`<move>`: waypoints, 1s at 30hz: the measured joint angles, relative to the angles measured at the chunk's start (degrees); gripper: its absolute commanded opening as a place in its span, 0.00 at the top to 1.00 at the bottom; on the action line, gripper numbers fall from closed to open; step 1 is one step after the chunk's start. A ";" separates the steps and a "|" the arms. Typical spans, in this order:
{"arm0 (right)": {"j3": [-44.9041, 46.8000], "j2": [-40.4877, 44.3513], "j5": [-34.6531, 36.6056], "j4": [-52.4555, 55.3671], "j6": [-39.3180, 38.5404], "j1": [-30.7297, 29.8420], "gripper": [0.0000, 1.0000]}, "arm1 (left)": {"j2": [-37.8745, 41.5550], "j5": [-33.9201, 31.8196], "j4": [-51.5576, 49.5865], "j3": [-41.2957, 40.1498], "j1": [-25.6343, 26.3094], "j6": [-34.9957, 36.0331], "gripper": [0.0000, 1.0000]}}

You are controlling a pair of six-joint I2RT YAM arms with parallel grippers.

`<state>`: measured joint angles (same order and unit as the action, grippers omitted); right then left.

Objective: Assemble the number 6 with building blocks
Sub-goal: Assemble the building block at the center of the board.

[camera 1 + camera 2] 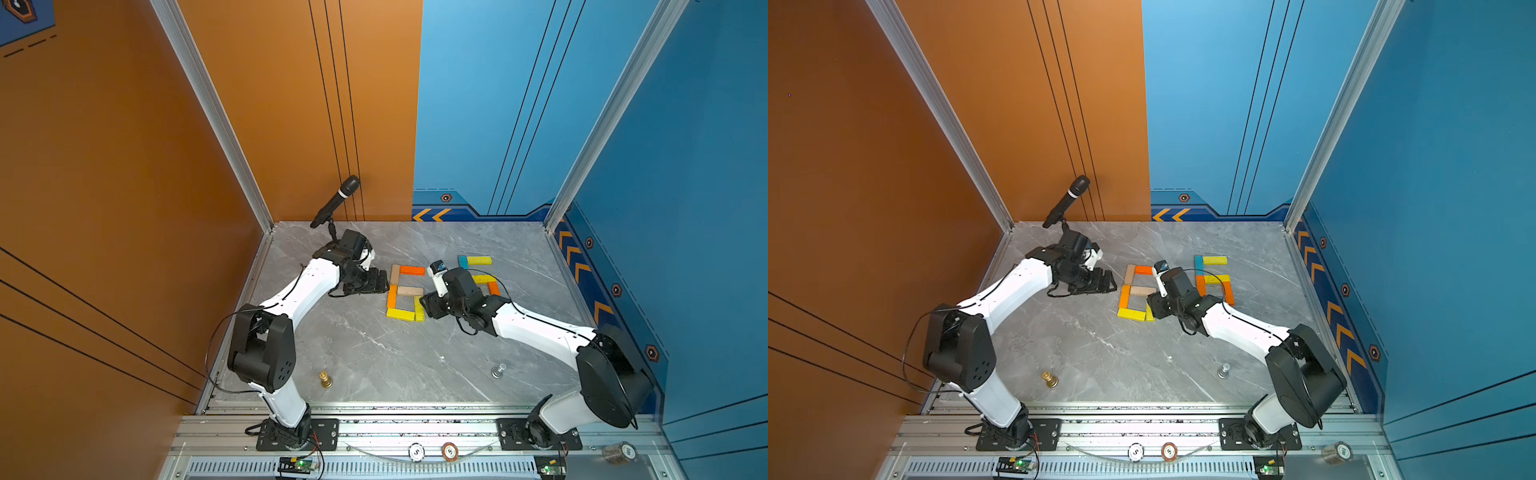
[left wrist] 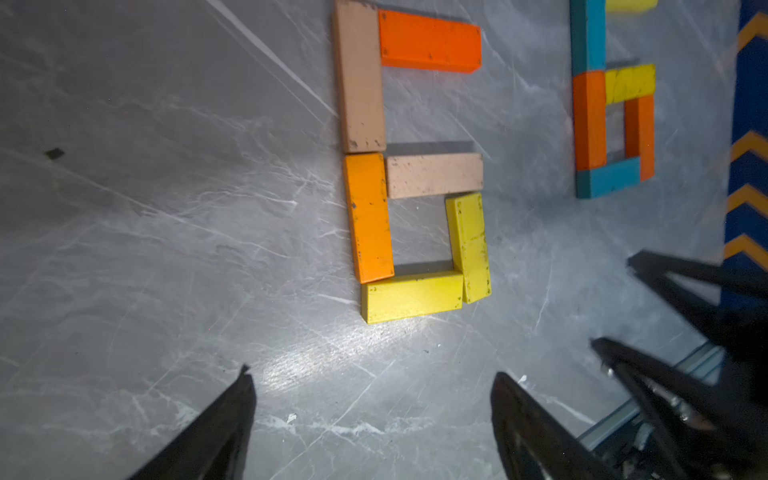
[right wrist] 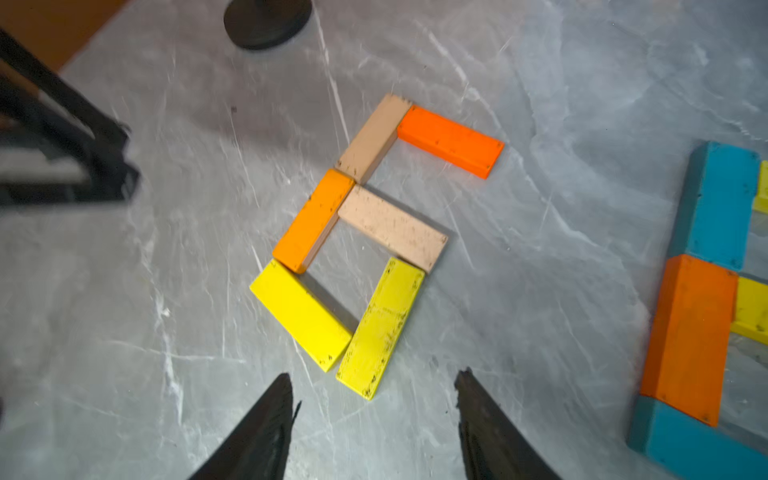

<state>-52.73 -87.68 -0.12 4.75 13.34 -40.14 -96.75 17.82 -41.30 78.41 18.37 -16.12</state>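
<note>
Six building blocks lie flat on the marble table as a figure 6 [image 1: 405, 293] [image 1: 1136, 293]. In the left wrist view it is a pale wood upright [image 2: 359, 75], an orange top bar [image 2: 430, 41], an orange lower-left block [image 2: 368, 216], a pale wood middle bar [image 2: 434, 174], a yellow bottom bar [image 2: 411, 297] and a yellow right block [image 2: 469, 249] [image 3: 380, 328]. My left gripper [image 1: 384, 286] [image 2: 372, 374] is open and empty, just left of the figure. My right gripper [image 1: 424, 303] [image 3: 375, 374] is open and empty by the yellow right block's near end.
A second figure of blue, orange and yellow blocks [image 1: 478, 274] [image 2: 588, 120] lies to the right, partly behind my right arm. A microphone [image 1: 336, 199] stands at the back left. A gold chess piece [image 1: 325, 379] and a silver one [image 1: 498, 370] stand near the front.
</note>
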 measured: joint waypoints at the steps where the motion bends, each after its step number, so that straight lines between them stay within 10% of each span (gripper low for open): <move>1: 0.26 -0.46 0.76 0.85 0.04 -1.33 0.30 | 0.33 0.42 0.17 -0.35 -0.52 0.44 0.02; 30: -6.34 -15.61 6.45 9.33 4.79 -6.47 0.28 | 5.46 3.23 7.30 -7.08 -2.58 3.21 0.02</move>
<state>-59.07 -103.28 6.33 14.09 18.13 -46.61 -91.29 21.06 -34.00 71.33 15.79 -12.91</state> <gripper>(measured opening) 0.732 0.976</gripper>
